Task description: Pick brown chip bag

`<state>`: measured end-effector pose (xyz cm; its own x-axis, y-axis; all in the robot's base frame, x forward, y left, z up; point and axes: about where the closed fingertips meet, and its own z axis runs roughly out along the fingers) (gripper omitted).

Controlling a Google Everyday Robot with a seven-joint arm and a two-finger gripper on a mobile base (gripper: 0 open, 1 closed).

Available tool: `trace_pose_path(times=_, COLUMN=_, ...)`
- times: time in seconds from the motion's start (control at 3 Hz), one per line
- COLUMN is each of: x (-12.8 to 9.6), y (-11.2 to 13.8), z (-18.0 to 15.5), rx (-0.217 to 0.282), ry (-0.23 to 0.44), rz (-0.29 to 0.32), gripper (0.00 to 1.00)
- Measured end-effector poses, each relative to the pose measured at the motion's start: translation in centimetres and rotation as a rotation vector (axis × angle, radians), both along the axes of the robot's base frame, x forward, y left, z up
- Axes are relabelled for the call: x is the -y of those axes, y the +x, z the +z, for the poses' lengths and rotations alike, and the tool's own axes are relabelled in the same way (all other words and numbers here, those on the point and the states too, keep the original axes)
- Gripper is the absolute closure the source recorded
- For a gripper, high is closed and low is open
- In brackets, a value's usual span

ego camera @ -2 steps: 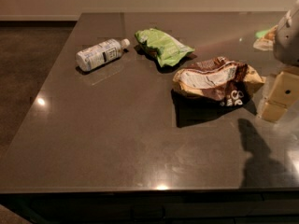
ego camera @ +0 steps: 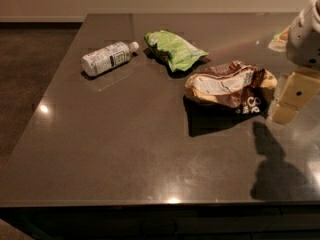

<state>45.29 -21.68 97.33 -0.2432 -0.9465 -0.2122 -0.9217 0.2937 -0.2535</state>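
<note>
The tool [ego camera: 290, 101] has edged slightly left towards the brown chip bag [ego camera: 227, 86] and now sits just beside the bag's right end. Everything else lies as it did in the earlier frame. From the left, the bottle [ego camera: 107, 58] lies on its side at the far left of the tabletop [ego camera: 125, 149]. The green chip bag [ego camera: 175, 49] is to its right, and the brown chip bag lies right of centre, flat and unlifted. The tool is fully open, and it appears to hold nothing. The approach is still under way, and the grasp is not yet made.
</note>
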Motion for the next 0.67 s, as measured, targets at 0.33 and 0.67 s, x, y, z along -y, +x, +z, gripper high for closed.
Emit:
trace_pose_path(times=0.33, x=0.2, y=4.1, z=-1.3, rx=0.032, ry=0.028, rz=-0.06, gripper=0.0)
trace_pose_path(times=0.67, x=0.7, y=7.7, z=-2.8, rx=0.038, ry=0.034, rz=-0.092, gripper=0.0)
